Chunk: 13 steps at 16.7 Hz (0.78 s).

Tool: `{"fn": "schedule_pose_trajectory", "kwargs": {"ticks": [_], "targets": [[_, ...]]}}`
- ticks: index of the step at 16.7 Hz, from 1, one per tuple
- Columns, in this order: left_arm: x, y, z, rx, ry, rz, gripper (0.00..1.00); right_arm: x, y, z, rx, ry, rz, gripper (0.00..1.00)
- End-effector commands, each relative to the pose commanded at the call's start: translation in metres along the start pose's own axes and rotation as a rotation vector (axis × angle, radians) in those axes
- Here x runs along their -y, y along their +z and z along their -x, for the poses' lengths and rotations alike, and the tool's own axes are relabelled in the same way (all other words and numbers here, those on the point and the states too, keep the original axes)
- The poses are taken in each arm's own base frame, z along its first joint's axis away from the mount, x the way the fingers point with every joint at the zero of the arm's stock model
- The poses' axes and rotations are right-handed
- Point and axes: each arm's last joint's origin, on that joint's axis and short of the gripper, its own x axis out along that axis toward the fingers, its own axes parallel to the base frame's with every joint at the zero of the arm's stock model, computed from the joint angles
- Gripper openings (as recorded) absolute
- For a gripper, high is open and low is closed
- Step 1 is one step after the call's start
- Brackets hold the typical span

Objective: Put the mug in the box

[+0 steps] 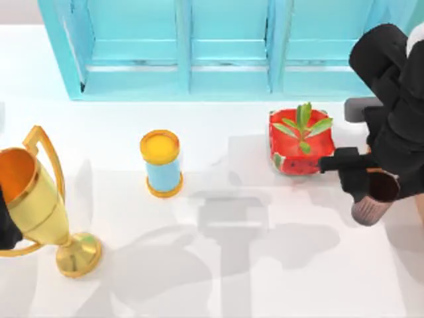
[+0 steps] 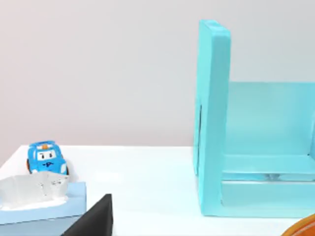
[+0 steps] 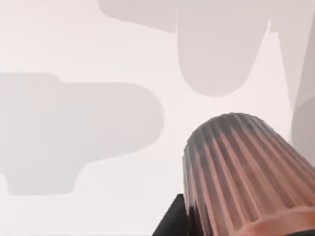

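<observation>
Top view: my right gripper [image 1: 363, 187] holds the mug [image 1: 375, 197]; a weak grip could drop it before the box.

No legible text, labels, brands or numbers found on any surface. Blue toy car [image 2: 47, 158], at 8 o'clock in the left wrist view, bears a small front mark, unreadable.
</observation>
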Motion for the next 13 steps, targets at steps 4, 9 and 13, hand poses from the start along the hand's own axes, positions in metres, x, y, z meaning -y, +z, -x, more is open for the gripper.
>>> {"fn": "schedule_pose_trajectory", "kwargs": {"ticks": [4, 9, 13], "targets": [[0.0, 0.0, 0.0, 0.0, 0.0, 0.0, 1.0, 0.055, 0.026, 0.033, -0.001, -0.013, 0.011, 0.0], [0.0, 0.0, 0.0, 0.0, 0.0, 0.0, 1.0, 0.159, 0.034, 0.066, -0.02, -0.023, -0.033, 0.0], [0.0, 0.0, 0.0, 0.0, 0.0, 0.0, 1.0, 0.213, 0.022, 0.084, -0.021, -0.021, -0.049, 0.0]]}}
